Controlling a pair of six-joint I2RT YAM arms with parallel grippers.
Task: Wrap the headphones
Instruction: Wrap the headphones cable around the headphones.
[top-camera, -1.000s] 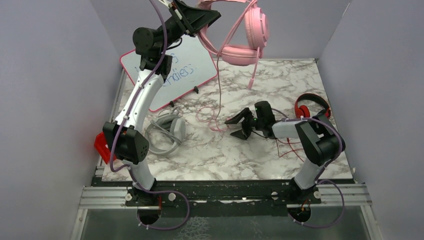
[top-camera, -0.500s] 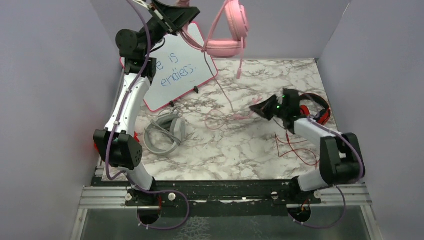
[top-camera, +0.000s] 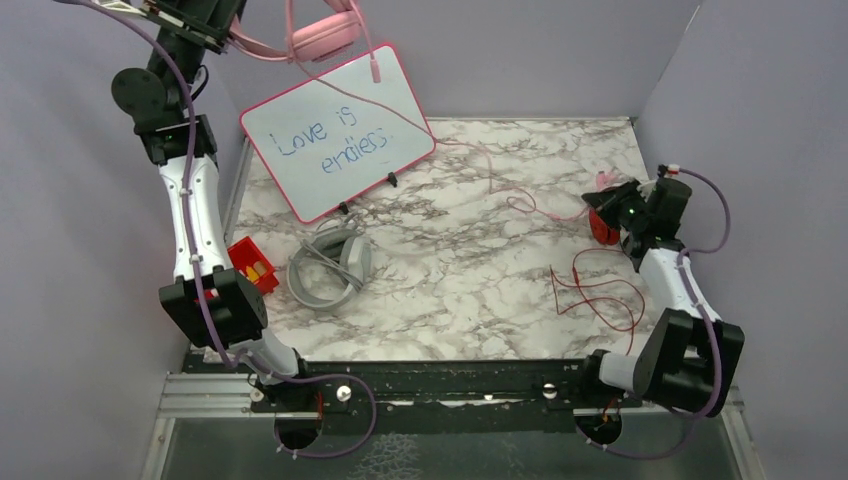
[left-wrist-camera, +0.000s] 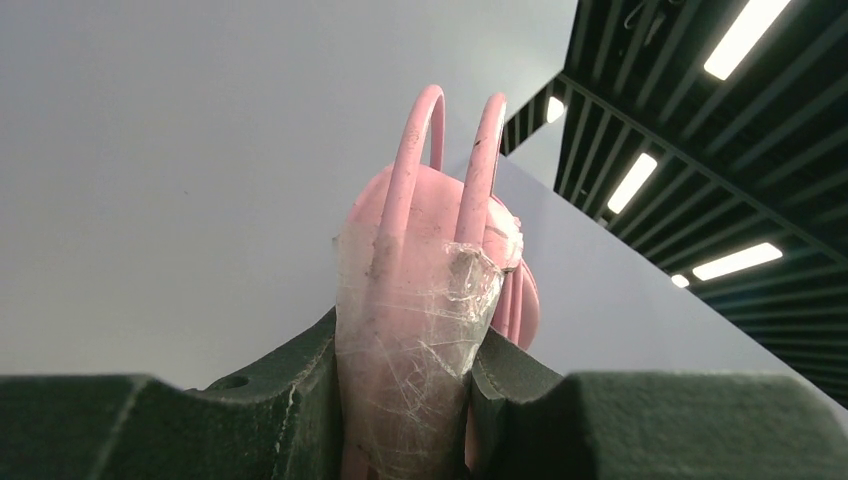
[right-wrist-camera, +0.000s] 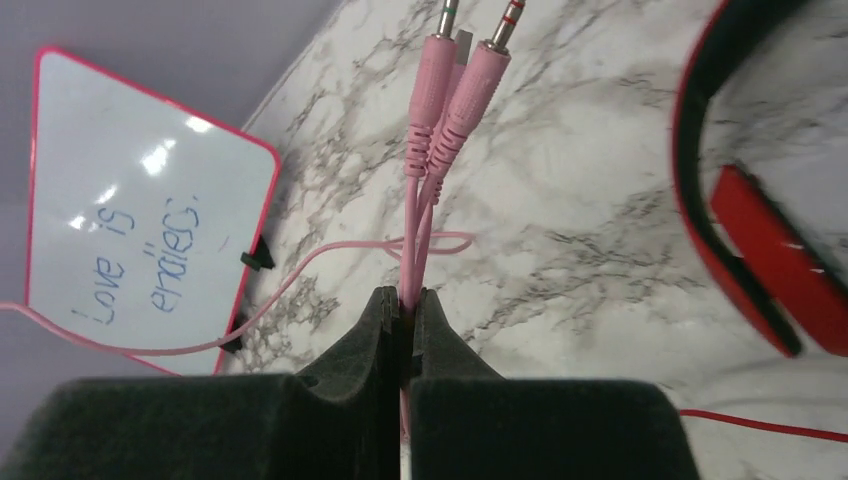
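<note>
Two grips on the pink headphones (top-camera: 325, 35): left gripper (left-wrist-camera: 405, 355) clamps the taped headband (left-wrist-camera: 415, 300), held high at the far-left corner; right gripper (right-wrist-camera: 408, 312) is pinched shut on the pink cable (right-wrist-camera: 418, 235) just below its plugs (right-wrist-camera: 470, 80) (beside the red-and-black pair (right-wrist-camera: 760, 230)). Likely pulling the cable out straight so it can be wound.

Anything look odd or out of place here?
Red cable sprawls in loose, unwrapped loops on the right side of the table. Pink headphones carry crinkled clear film on the band.
</note>
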